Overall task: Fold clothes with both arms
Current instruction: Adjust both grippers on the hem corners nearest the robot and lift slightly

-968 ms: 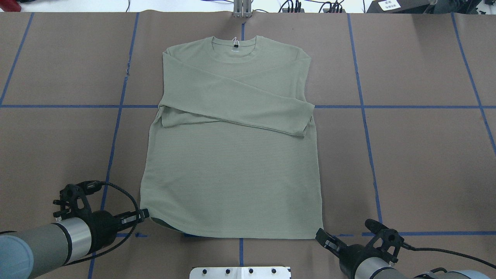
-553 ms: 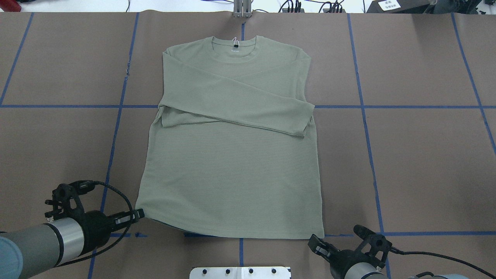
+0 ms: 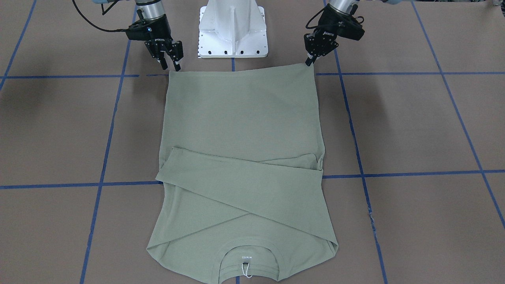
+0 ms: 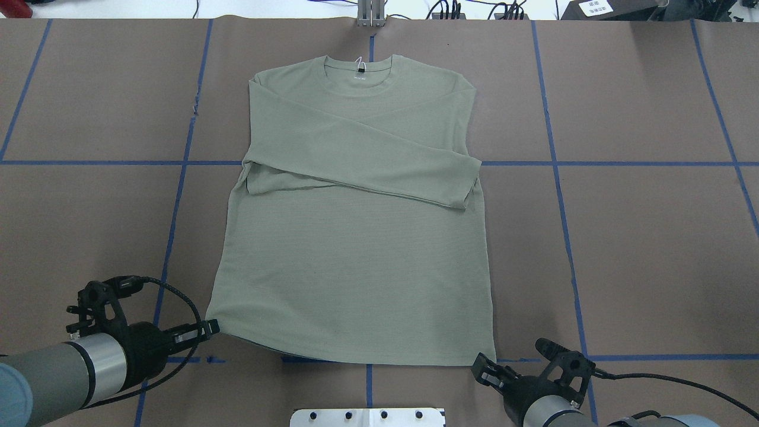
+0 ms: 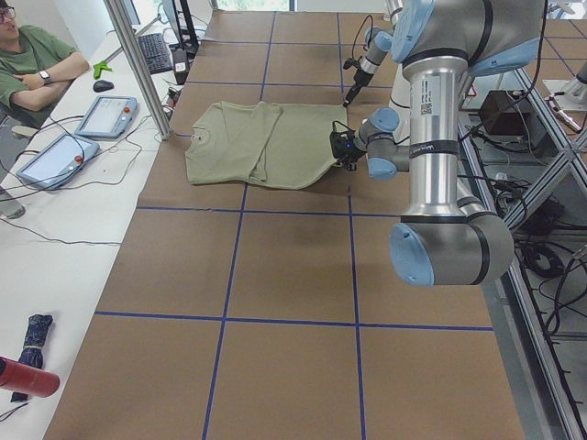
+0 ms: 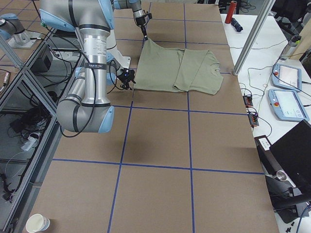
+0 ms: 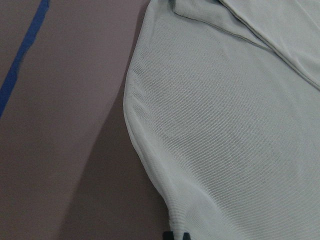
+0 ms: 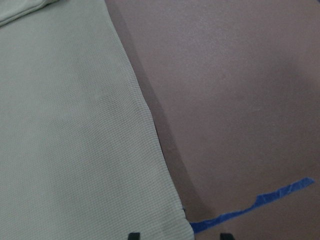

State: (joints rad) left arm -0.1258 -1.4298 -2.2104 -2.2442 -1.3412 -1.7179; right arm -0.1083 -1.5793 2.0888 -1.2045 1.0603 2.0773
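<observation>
Pinching shirt (image 4: 356, 267) hem: left end effector (image 7: 176, 235), clearest from its wrist.

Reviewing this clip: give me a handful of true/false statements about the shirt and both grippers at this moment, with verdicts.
1. Both sleeves lie folded across the body of the shirt. True.
2. The neckline points toward the robot's base. False: the hem lies nearest the base, and the neckline is at the far end.
3. The left gripper is at the hem corner on its own side. True.
4. The right gripper has its fingers pressed together. False: they stand apart, with the hem corner between them.
5. The shirt's body is folded in half. False: it lies flat at full length.
</observation>
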